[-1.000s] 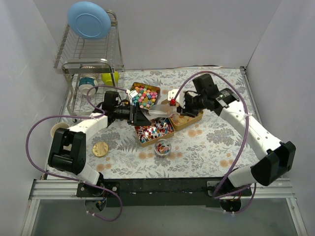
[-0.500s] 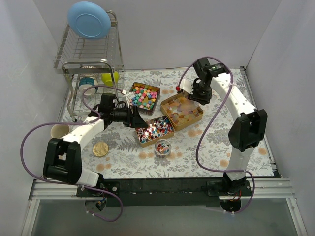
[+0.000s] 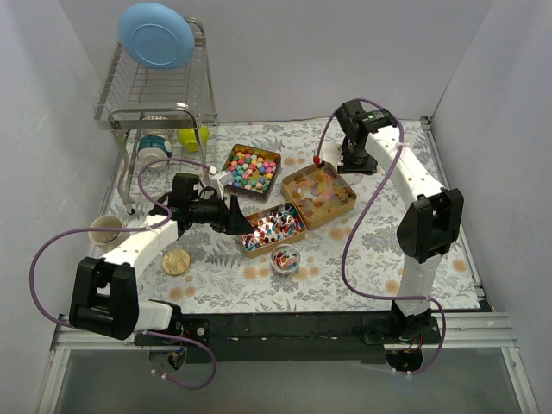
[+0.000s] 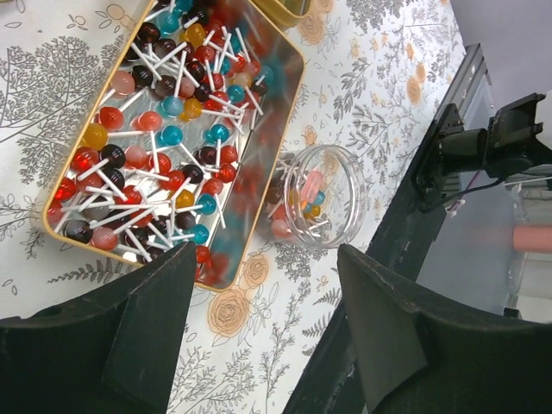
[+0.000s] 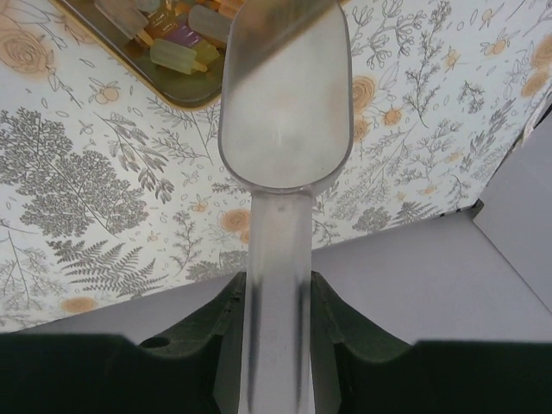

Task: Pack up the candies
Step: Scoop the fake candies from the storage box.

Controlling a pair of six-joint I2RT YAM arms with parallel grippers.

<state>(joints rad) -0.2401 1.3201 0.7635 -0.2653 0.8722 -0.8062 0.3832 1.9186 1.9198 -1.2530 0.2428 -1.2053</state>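
Three gold tins hold the candies: multicoloured lumps, small red, blue and dark lollipops on white sticks, and orange-yellow gummies. A small glass jar with a few candies inside stands in front of the lollipop tin. My left gripper is open and empty, just left of the lollipop tin. My right gripper is shut on the handle of a clear plastic scoop. The scoop's bowl looks empty and hangs beyond the gummy tin's far corner.
A round gold lid lies near the left arm, with a paper cup further left. A wire dish rack holding a blue plate and cups fills the back left. Grey walls stand on three sides.
My right arm has drawn back from over the tins to the far side, carrying the scoop. My left gripper has pulled away leftward from the lollipop tin.
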